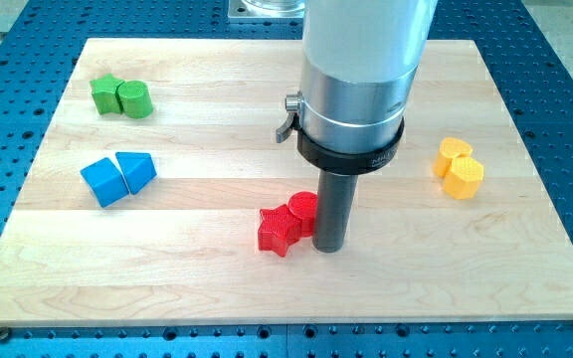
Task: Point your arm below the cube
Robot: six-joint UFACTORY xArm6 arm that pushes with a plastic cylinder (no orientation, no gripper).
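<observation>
Beside red star [278, 230], prob touching it, sits my tip [328, 249]; no fingers. Approach pending: you'd steer to 6 o'clock of blue cube [101, 181].

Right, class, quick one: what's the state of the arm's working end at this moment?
No gripper here: my tip holds nothing and rests on the board just right of the red star and red cylinder.

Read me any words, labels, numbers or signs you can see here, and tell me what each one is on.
No text here can be read.
Black collar around the arm above the rod: a few small pale marks near its lower edge, too small and blurred to read.
Blocks and wooden board: no writing.
My tip stands just right of the red star.
</observation>
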